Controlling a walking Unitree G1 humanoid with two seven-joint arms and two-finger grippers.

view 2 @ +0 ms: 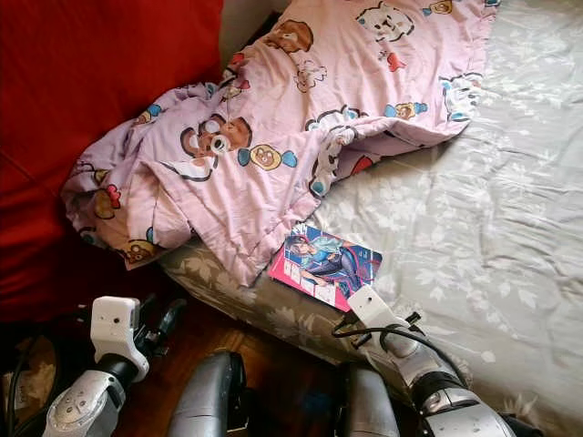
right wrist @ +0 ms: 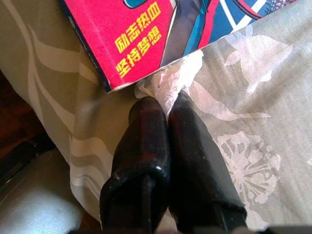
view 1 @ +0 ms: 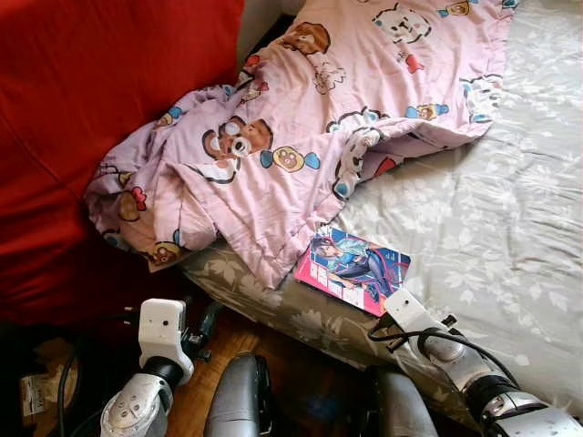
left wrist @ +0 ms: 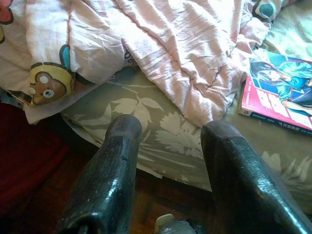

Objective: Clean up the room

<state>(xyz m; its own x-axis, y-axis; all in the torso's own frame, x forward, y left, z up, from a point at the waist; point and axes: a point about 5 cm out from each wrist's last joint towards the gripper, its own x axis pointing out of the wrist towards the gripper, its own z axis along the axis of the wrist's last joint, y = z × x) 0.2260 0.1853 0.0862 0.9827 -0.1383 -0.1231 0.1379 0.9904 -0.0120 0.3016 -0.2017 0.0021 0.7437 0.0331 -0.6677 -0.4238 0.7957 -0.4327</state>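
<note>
- The right gripper [right wrist: 163, 105] is down on the bed [view 1: 510, 228], right at the near edge of the book [view 1: 352, 269]. Its fingers are pressed together with a scrap of crumpled white tissue [right wrist: 170, 80] pinched between the tips.
- That tissue sits on the grey leaf-print sheet, touching the book's bottom edge and partly tucked under it.
- The book's a red and blue paperback with an anime-style cover, lying flat near the edge of the mattress, just beside the hem of the blanket [view 1: 301, 127].
- The blanket is pink with cartoon characters, all bunched up, spilling over the bed's corner and drooping against the big red cushion [view 1: 82, 118] on the left.
- The left gripper [left wrist: 168, 146] is held higher than the bed's top, just off its edge, over the wooden floor [view 1: 291, 364]. Its fingers are spread well apart and it's got nothing in it.
</note>
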